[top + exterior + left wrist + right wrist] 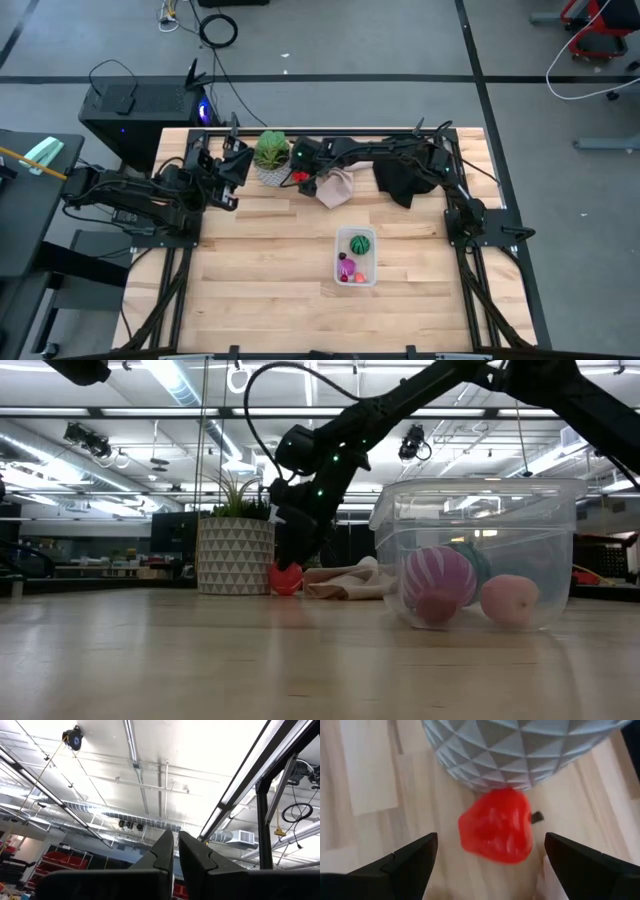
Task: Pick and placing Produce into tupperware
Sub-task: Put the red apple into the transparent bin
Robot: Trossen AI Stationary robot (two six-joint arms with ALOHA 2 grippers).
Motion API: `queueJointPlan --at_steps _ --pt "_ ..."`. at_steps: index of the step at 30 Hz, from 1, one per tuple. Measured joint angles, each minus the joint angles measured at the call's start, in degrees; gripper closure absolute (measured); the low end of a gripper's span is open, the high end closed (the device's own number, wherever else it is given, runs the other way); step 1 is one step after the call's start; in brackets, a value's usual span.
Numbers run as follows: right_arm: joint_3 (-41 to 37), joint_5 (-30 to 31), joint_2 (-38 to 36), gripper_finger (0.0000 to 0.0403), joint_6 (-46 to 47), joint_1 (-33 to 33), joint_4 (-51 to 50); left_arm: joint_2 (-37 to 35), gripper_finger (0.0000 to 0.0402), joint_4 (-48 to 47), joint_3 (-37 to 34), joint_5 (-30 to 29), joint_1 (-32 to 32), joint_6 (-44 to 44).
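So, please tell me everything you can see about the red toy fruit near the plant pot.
The red toy fruit is glossy, plastic-looking and roughly heart-shaped, with a small dark stem at one side. It lies on the wooden table, right against the base of the white patterned pot, with the beige cloth beside it. The right pincer hangs open just above it, one finger to each side, not gripping.

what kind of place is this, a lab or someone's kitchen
Most likely a robotics lab or workshop: open industrial ceiling with strip lights, red storage bins on shelving, and a computer tower beside the wooden table.
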Motion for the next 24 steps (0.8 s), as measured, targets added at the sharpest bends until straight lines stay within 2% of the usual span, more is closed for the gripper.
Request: queueJointPlan --at_steps 13,18,24 --pt "-0.07 1.32 1.88 0.0035 1.60 0.12 2.23 -0.01 0.0368 0.01 0.00 0.00 0.01 -0.81" --pt "-0.07 1.30 1.91 0.0062 2.96 0.14 2.17 -0.02 0.0367 -0.04 0.00 0.01 0.04 -1.19" --pt "-0.07 1.37 1.91 0.0115 3.00 0.18 1.65 -0.01 0.0361 -0.07 0.00 0.01 0.04 -1.18"
